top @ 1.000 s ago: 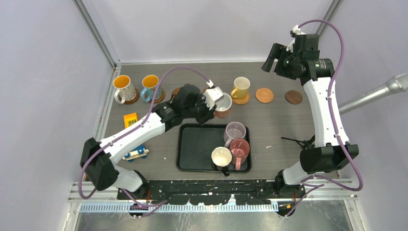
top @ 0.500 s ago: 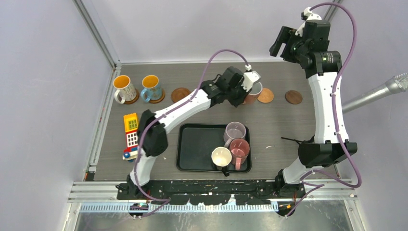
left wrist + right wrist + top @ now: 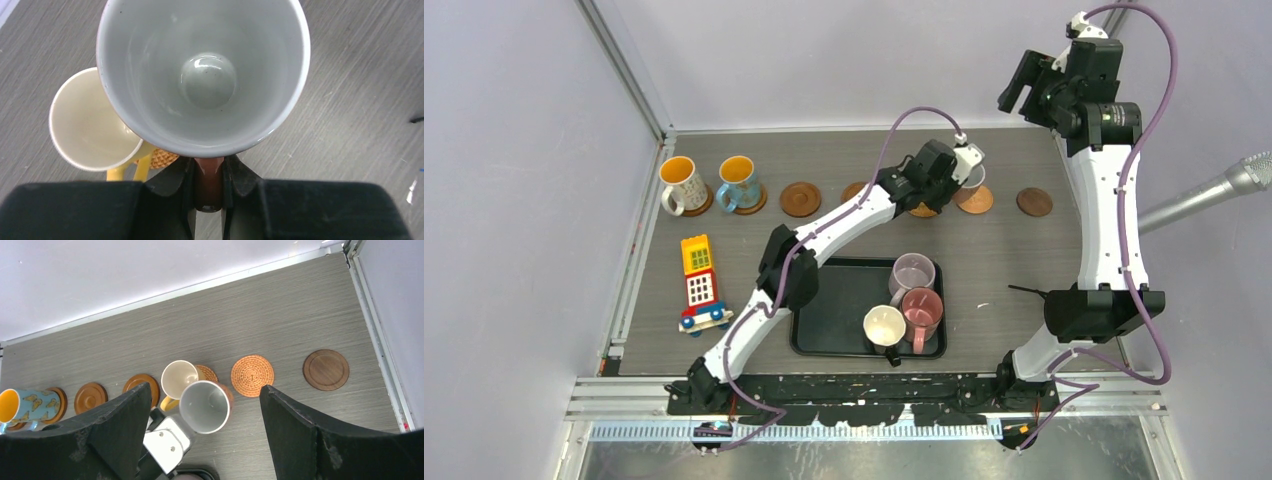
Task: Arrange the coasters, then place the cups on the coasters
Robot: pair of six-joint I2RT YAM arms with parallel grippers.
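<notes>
My left gripper [image 3: 207,172] is shut on the brown handle of a brown cup with a white inside [image 3: 202,75]. The cup hangs upright above the table, between the yellow cup [image 3: 179,378] and an empty woven coaster [image 3: 252,375]. In the top view the left gripper [image 3: 962,172] reaches far back, hiding most of the yellow cup. A dark coaster [image 3: 1034,202] lies empty at the right. Two more empty coasters [image 3: 800,198] lie left of the arm. A white cup [image 3: 682,183] and a blue cup [image 3: 736,181] stand on coasters. My right gripper [image 3: 1024,85] hangs open, high above the back right.
A black tray [image 3: 809,300] near the front holds a lilac cup [image 3: 912,272], a pink cup [image 3: 921,310] and a cream cup [image 3: 884,327]. A yellow toy block [image 3: 699,285] lies left of the tray. A metal frame rail runs along the table's back and left edges.
My left arm has carried the brown cup right and toward the back, past the yellow cup, toward the woven coaster. The right arm has risen and drawn back a little.
</notes>
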